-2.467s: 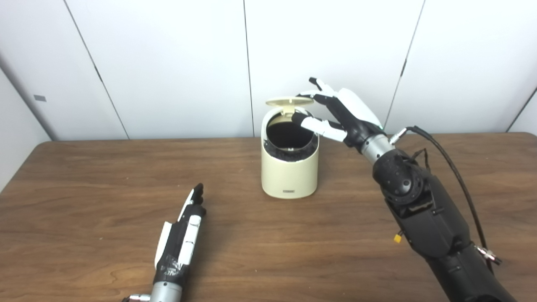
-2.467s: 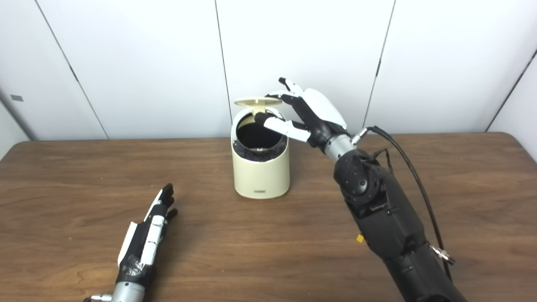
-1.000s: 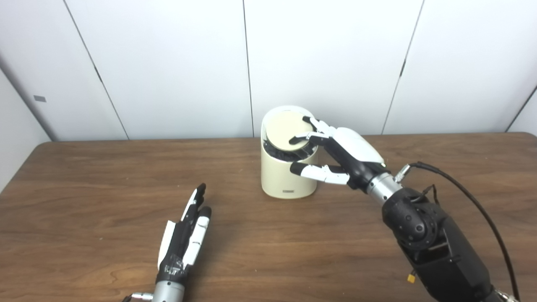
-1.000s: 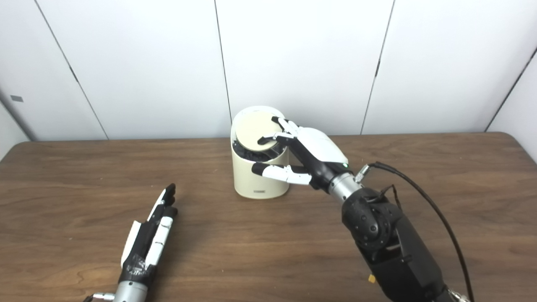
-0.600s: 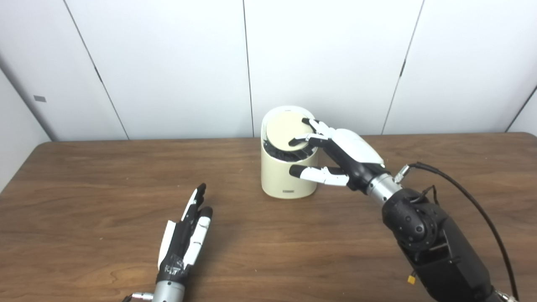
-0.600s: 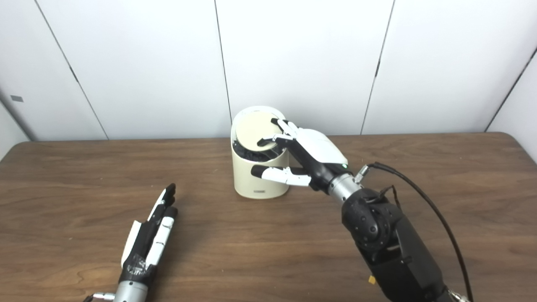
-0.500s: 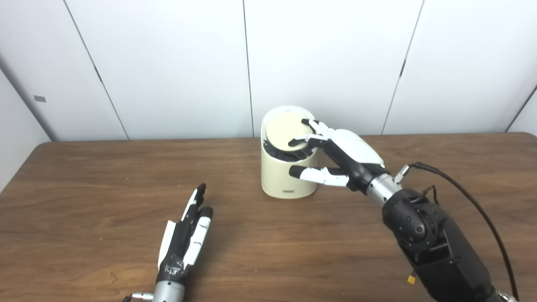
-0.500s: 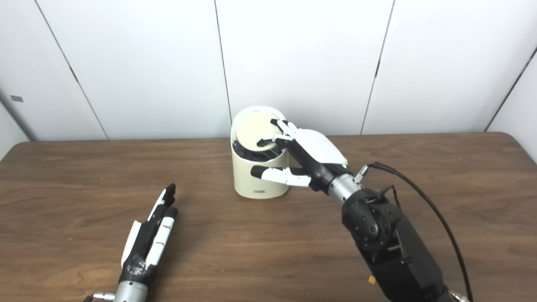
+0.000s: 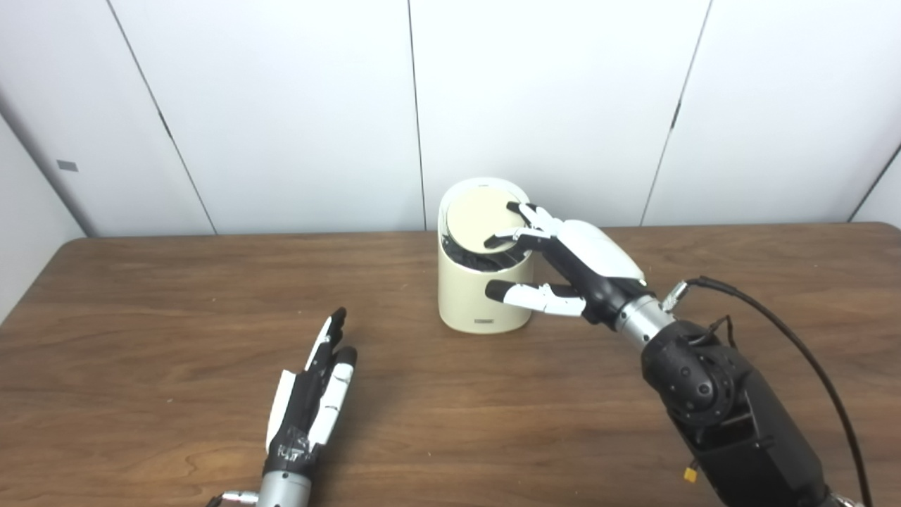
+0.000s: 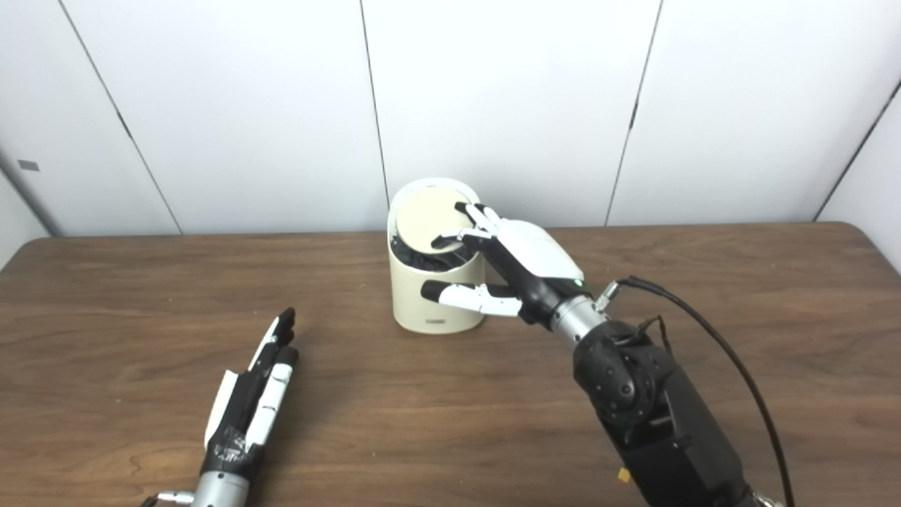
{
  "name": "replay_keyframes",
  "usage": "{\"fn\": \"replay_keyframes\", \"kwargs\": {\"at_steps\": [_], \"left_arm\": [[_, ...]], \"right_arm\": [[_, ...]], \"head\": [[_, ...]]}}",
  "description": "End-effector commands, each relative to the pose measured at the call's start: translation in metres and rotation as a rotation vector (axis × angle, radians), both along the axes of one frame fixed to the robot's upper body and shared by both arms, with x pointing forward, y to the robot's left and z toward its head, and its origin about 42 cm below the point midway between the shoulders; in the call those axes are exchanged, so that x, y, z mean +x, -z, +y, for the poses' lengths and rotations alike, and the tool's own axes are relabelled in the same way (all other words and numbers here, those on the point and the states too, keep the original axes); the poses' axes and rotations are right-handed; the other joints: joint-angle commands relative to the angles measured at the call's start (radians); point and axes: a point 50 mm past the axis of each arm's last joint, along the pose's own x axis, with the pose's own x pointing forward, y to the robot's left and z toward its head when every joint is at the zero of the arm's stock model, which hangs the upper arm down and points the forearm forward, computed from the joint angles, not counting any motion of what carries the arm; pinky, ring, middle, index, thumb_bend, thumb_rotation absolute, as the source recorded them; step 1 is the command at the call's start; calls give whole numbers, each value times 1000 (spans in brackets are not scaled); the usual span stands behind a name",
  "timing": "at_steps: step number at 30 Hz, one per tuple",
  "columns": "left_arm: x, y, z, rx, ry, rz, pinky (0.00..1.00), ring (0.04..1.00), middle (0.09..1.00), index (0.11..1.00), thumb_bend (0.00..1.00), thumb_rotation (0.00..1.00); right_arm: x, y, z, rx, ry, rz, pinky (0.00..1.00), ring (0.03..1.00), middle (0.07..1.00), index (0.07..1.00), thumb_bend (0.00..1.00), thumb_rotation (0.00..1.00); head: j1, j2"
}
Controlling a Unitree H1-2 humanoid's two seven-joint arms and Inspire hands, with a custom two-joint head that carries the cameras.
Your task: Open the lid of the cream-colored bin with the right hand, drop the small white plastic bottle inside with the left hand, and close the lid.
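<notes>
The cream-colored bin [image 9: 479, 296] stands upright at the back middle of the table. Its round lid [image 9: 475, 215] lies tilted down over the opening, with a dark gap showing at its front edge. My right hand [image 9: 570, 264] rests beside the bin's right side, fingers [image 9: 517, 225] spread on the lid's right edge and thumb in front of the bin wall; it holds nothing. My left hand [image 9: 310, 401] is held open above the table at the front left, empty. No small white bottle is visible in either view.
The brown wooden table [image 9: 141, 317] stretches wide on both sides of the bin. White wall panels [image 9: 281, 105] stand close behind the table's far edge. A black cable [image 9: 788, 338] loops off my right forearm.
The lid stood raised 2.5 s ago with my right hand up at it; now it is down over the opening. In the last second the right hand held still. The left hand stays put.
</notes>
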Motion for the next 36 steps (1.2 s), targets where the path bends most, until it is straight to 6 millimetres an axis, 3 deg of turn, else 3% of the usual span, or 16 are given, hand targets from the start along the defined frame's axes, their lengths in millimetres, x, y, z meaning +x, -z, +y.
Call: {"fn": "replay_keyframes", "kwargs": {"at_steps": [1,16,36], "left_arm": [[-5,11,-5,-6,10,42,1000,1000,1000,1000,586,940],[-4,14,-7,-37,10,26,1000,1000,1000,998,597,936],[-4,14,-6,13,5,51,1000,1000,1000,987,596,957]], "right_arm": [[2,-5,1,-28,-5,-4,1000,1000,1000,755,665,1000],[7,1,1,-75,-9,-24,1000,1000,1000,742,700,1000],[-18,-59,-8,77,-6,-199,1000,1000,1000,739,703,1000]], "head": [[-1,0],[-1,-3],[-3,-11]]}}
